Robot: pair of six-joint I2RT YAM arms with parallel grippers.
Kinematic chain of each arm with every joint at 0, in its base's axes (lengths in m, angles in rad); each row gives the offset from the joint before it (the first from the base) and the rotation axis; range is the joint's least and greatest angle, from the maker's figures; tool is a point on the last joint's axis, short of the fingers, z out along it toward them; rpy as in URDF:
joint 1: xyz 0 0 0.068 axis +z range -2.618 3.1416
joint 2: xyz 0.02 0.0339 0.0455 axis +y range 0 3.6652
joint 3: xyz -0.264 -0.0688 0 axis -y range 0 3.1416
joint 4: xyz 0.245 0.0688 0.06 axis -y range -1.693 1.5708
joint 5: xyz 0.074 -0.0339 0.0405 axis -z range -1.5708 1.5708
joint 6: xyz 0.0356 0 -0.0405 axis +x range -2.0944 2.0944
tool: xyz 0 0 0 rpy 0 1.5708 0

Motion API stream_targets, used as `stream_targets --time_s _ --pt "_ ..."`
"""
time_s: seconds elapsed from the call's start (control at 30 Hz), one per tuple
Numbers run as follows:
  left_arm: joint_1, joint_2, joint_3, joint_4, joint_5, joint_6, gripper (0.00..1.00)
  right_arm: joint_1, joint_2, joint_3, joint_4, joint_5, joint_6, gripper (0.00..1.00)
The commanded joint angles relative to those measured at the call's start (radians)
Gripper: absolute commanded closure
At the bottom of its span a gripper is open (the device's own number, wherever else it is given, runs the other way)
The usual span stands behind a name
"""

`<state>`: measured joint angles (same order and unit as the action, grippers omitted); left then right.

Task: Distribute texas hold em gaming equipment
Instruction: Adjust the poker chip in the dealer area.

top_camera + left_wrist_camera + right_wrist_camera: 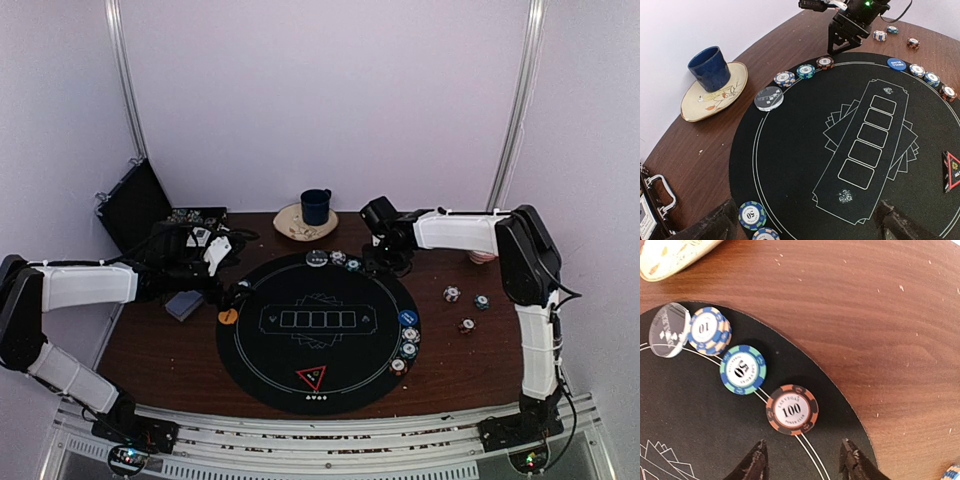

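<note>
Poker chips (743,369) lie three in a row on the far rim of the black mat (685,440), beside a clear disc (670,329). The right gripper (804,460) hangs just short of the orange chip (792,409), fingers apart and empty. The left gripper (807,222) gapes wide, holding nothing.

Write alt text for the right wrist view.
Three striped poker chips marked 100, 50 and 10 curve along the edge of a black mat on a brown wooden table, a clear disc beside the 10. The right gripper is open over the mat near the 100 chip, holding nothing.
</note>
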<state>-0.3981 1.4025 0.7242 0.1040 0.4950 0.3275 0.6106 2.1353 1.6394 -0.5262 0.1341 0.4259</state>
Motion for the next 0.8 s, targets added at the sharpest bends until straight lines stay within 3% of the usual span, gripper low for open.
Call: stream_targets --time_s 0.0,0.4,0.77 --pt "0.006 0.007 0.009 0.03 0.014 0.004 0.02 0.005 -0.019 -0.054 -0.001 0.023 0.018 0.54" --pt "0.008 0.015 0.012 0.028 0.015 0.004 0.02 0.005 0.014 -0.077 0.001 0.052 0.027 0.63" --pt "0.007 0.015 0.012 0.03 0.016 0.004 0.02 0.005 0.099 -0.018 -0.027 0.107 0.042 0.63"
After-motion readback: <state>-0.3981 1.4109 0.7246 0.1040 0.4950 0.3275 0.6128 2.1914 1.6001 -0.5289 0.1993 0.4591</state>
